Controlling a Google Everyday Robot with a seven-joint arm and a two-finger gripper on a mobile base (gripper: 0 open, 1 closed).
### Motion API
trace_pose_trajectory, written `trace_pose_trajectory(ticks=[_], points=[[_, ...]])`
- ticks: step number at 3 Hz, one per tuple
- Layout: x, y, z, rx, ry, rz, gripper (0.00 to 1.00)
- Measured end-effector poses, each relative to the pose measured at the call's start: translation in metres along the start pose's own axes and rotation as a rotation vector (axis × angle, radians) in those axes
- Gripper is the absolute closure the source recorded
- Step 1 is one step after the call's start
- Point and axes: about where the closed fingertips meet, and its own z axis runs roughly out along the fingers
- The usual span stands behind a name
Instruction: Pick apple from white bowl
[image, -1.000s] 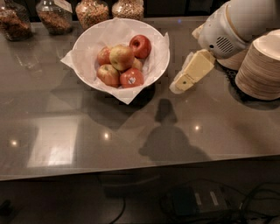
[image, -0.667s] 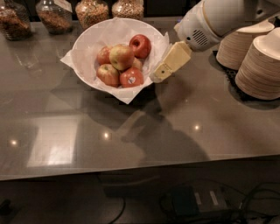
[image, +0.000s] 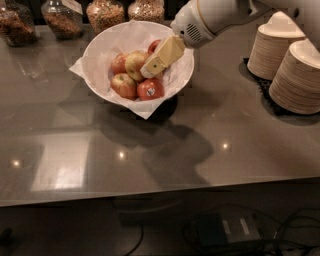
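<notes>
The white bowl (image: 102, 47), lined with crinkled white paper whose corners stick out over the rim, stands on the grey counter at the back middle. It holds several red-yellow apples (image: 124, 85); one red apple (image: 150, 89) at the front carries a sticker. My gripper (image: 148, 71), beige on a white arm, reaches in from the upper right. It hangs over the right half of the bowl, and its tip is just above a yellowish apple (image: 134, 61) in the middle. It partly hides a red apple (image: 154, 46) at the back.
Two stacks of beige disposable bowls (image: 297, 75) stand on a black mat at the right. Glass jars of dry food (image: 105, 12) line the back edge. The counter's front edge (image: 150, 197) runs across the lower part, with cables on the floor below.
The arm has swung left, from beside the stacks of beige bowls to over the white bowl. The gripper now hangs above the apples. The apples have not moved.
</notes>
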Motion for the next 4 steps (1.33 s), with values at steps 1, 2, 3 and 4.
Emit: trace_pose_trajectory(ticks=[1,2,3,4], points=[[-0.024,-0.005,0.025,-0.054,-0.057,-0.006,0.0],[-0.024,-0.005,0.025,-0.054,-0.057,-0.006,0.0],[-0.018,-0.003,0.035,-0.047,-0.072,0.002,0.0],[-0.014,-0.001,0.052,-0.047,-0.105,0.018,0.0]])
